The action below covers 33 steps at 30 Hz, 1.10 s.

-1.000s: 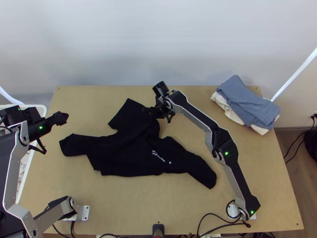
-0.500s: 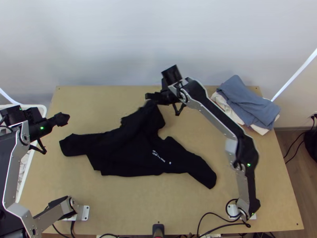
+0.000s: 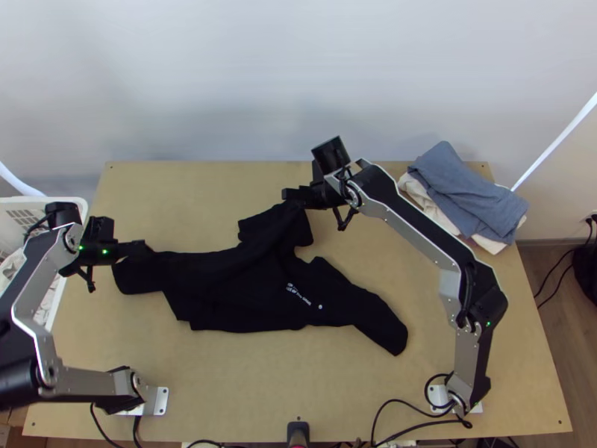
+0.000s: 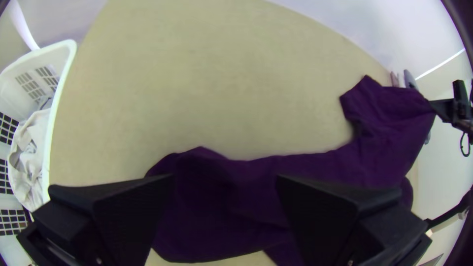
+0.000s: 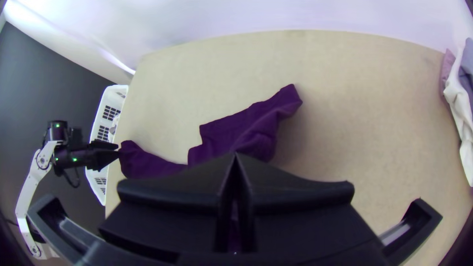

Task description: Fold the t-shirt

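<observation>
**A black t-shirt on the bench, its far part raised by the right tool**

We see the t-shirt lying unevenly across the middle of the bench, creased and partly bunched rather than flat. Its white lettering faces up, near the centre. One end of the garment extends toward the bench's left side; another points toward the base of the right arm. The right tool is closed on the t-shirt, gripping the far part at its upper edge, and we note that the cloth slopes from there down to the bench. The left tool is open: in its own wrist view we find its two fingers well apart, with the left-hand end of the t-shirt visible between them. We cannot tell whether those fingers touch the fabric.

At the bench's far right corner we observe a folded blue-grey cloth resting on a folded cream cloth. Beside the left edge of the bench stands a white laundry basket, its walls pierced by rows of openings, with light-coloured fabric inside.
</observation>
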### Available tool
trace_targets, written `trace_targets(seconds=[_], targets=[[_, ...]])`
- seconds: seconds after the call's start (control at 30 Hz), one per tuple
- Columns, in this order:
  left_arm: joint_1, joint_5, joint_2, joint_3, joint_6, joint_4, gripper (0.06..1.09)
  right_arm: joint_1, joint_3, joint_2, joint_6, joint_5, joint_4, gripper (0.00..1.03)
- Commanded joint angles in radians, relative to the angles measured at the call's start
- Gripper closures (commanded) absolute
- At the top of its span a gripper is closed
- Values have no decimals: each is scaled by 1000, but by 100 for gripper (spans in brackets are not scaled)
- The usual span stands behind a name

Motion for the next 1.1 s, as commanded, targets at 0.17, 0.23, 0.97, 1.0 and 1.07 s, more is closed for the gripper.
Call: trace_targets(seconds=[0.17,0.23,0.97,1.0,1.07], targets=[[5,-25,92,8,66,14,14,-1,-9,-75,5,9,25,100],[-23,-22,89,2,74,11,30,-1,-8,-87,5,9,27,100],[-72,43,-181,444,-438,121,105,-17,-17,-274,-157,285,242,100],[-72,38,-186,487,-449,112,105,-27,-9,-280,-161,291,272,100],[-74,15,-198,559,-469,110,105,-41,37,-283,-170,327,285,100]])
